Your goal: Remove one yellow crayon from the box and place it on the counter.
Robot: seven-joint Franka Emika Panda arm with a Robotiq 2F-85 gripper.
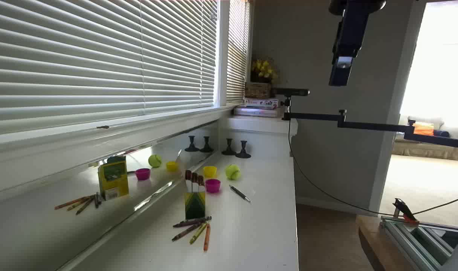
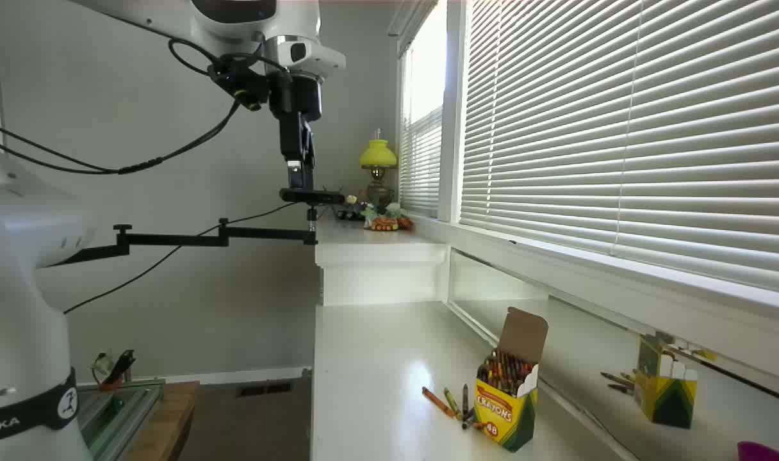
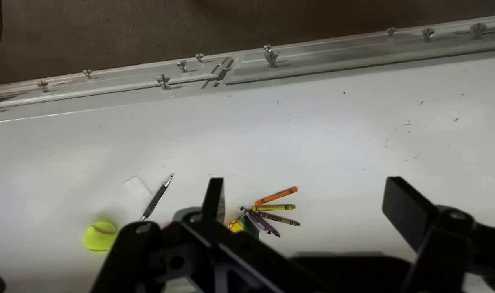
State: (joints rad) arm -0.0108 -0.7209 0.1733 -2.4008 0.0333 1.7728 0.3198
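Well above the white counter [image 1: 259,233] hangs the gripper [image 3: 305,197], its jaws spread wide, while the box [image 2: 505,410] stands upright with its lid [image 2: 524,334] up, and just beside it on the counter lies the yellow crayon [image 3: 274,207], seemingly touching a purple crayon [image 3: 265,223] from where I stand.

Box [image 2: 503,410] shows yellow front, green side, brown inner lid [image 2: 524,334]. Yellow crayon [image 3: 274,207] carries black bands; orange crayon [image 3: 276,195], too. Counter [image 1: 259,233] white. 1 magenta cup [image 1: 213,186], 1 yellow cup [image 1: 210,171]. Tennis ball [image 1: 232,172] yellow-green. Gripper [image 3: 306,203] black.
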